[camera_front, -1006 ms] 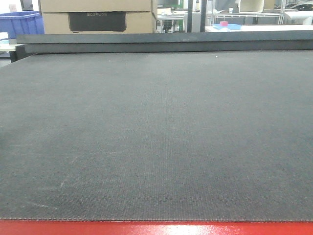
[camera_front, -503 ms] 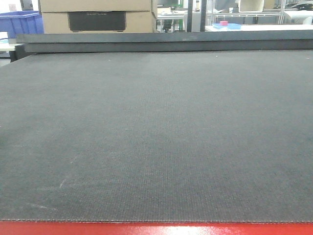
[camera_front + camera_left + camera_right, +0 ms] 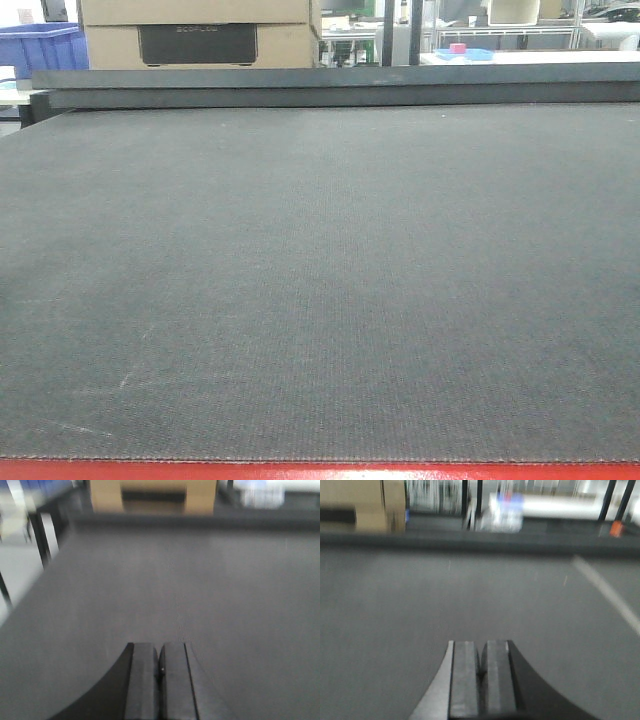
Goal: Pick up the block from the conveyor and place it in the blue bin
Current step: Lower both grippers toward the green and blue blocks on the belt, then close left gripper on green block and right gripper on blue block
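Note:
The conveyor [image 3: 320, 280] fills the front view as a wide dark grey woven belt, with its red frame [image 3: 320, 472] along the bottom edge. No block shows on the belt in any view. A blue bin [image 3: 40, 45] stands beyond the belt's far left corner. My left gripper [image 3: 159, 650] hangs shut and empty over the belt [image 3: 210, 580]. Over the belt [image 3: 410, 605] in the right wrist view, my right gripper [image 3: 481, 647] is also shut and empty. Neither gripper appears in the front view.
A cardboard box [image 3: 200, 30] stands behind the belt's far edge. Further back, a small pink object [image 3: 458, 47] sits on a light blue thing on a white table. The floor drops away left of the belt [image 3: 20, 565]. A pale stripe [image 3: 610, 597] crosses the right.
The red strip at the bottom of the front view has narrowed a little and faint marks on the belt sit slightly lower. Nothing new has come onto the belt.

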Robot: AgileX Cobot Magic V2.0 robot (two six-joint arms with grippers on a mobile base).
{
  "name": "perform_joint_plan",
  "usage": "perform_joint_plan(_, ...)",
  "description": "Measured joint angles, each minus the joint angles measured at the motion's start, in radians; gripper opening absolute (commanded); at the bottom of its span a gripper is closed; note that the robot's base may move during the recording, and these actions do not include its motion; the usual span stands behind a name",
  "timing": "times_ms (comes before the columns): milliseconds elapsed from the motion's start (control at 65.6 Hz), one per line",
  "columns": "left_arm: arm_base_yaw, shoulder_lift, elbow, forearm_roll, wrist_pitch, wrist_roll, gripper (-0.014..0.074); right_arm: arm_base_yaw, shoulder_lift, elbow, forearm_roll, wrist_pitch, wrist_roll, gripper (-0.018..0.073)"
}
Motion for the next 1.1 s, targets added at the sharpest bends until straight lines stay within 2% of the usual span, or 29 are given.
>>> perform_joint_plan(152,0.000,0.255,-0.154,-0.013,0.194,0.000,-0.0111,0.000,0.213,-0.144,0.008,0.208,0.000,-0.0163)
perform_joint_plan(320,0.000,0.476,-0.253,-0.022,0.224,0.000,-0.0111,0.000,0.421,-0.262,0.012,0.409,0.000,-0.0163)
perform_joint_plan(442,0.000,0.589,-0.272,-0.055,0.224,0.000,-0.0111,0.000,0.530,-0.279,0.037,0.449,0.000,-0.0163)
perform_joint_plan(701,0.000,0.732,-0.274,-0.126,0.224,0.000,-0.0111,0.000,0.762,-0.285,0.120,0.419,0.000,-0.0153)
perform_joint_plan(732,0.000,0.742,-0.274,-0.131,0.222,0.000,-0.0111,0.000,0.788,-0.289,0.122,0.419,0.000,-0.0133)
perform_joint_plan(793,0.000,0.758,-0.274,-0.133,0.222,0.000,-0.0111,0.004,0.839,-0.293,0.122,0.415,0.000,-0.0037)
perform_joint_plan(899,0.000,0.770,-0.274,-0.135,0.222,0.000,-0.0111,0.031,0.916,-0.309,0.087,0.403,0.000,0.0207)
perform_joint_plan(960,0.000,0.771,-0.274,-0.137,0.222,0.000,-0.0111,0.047,0.948,-0.312,0.076,0.384,0.000,0.0312)
perform_joint_plan(1097,0.000,0.771,-0.274,-0.139,0.222,0.000,-0.0111,0.071,1.003,-0.317,0.071,0.329,0.009,0.0340)
